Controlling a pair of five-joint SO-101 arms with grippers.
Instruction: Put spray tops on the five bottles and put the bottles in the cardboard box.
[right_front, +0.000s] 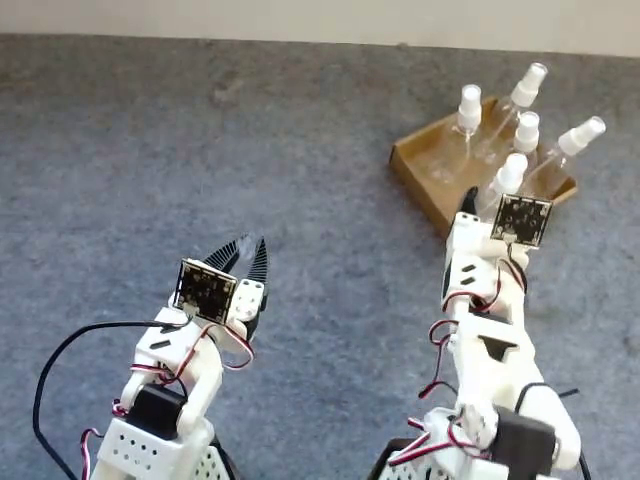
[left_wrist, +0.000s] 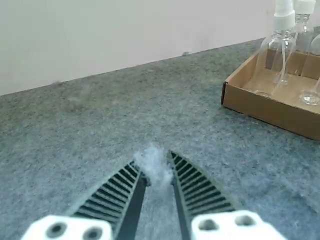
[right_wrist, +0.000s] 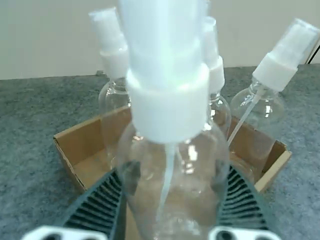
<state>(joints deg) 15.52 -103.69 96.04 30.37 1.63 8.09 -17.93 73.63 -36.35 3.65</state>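
The cardboard box (right_front: 415, 165) sits at the far right with several clear bottles standing in it, each with a white spray top, such as one at the back (right_front: 469, 108). My right gripper (right_front: 490, 205) is at the box's near edge, shut on another clear bottle (right_wrist: 172, 165) with a spray top (right_front: 512, 172). Its ribbed fingers (right_wrist: 100, 205) press both sides of the bottle's body, over the box (right_wrist: 75, 150). My left gripper (right_front: 250, 245) rests low over the carpet, far left of the box, slightly open, with only a tuft of grey fluff (left_wrist: 152, 167) at its tips (left_wrist: 155, 165).
Grey carpet (right_front: 200, 130) covers the whole table, with wide free room left of the box. The box (left_wrist: 265, 107) shows in the left wrist view with bottles (left_wrist: 280, 50) in it. A pale wall runs along the far edge.
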